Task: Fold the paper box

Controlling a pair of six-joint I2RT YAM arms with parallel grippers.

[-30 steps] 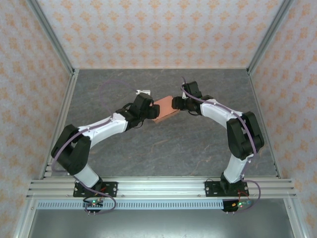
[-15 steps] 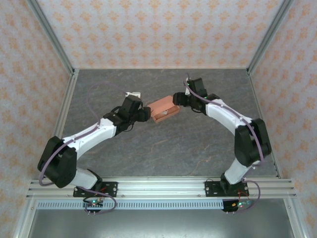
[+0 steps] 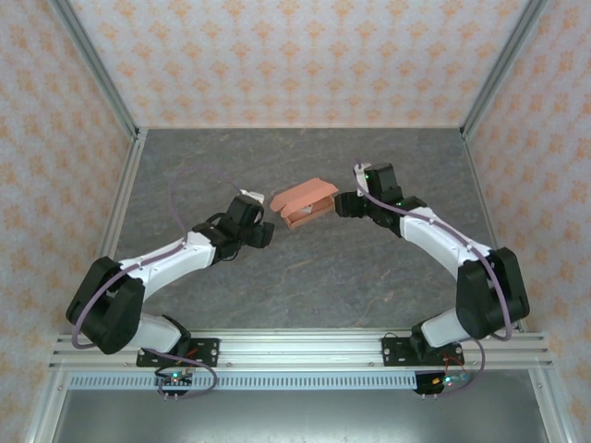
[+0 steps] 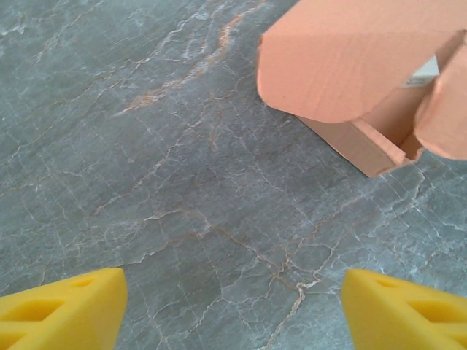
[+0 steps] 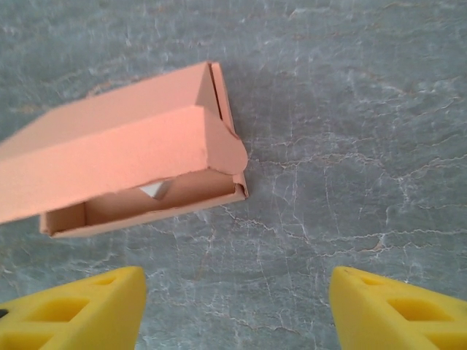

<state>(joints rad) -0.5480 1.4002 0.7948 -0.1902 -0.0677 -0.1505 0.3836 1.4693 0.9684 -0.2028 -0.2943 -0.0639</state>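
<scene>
The paper box (image 3: 301,200) is lying near the middle of the worktop (image 3: 314,277), between the 2 arms, touching neither. Its walls are standing formed; its lid is gaping, untucked. The left jaws and right jaws are standing wide, holding nothing. Probably 1 step is awaiting: closing the lid.

Left gripper (image 4: 233,302) and right gripper (image 5: 237,295) now clear of the paper box (image 3: 302,201).
</scene>
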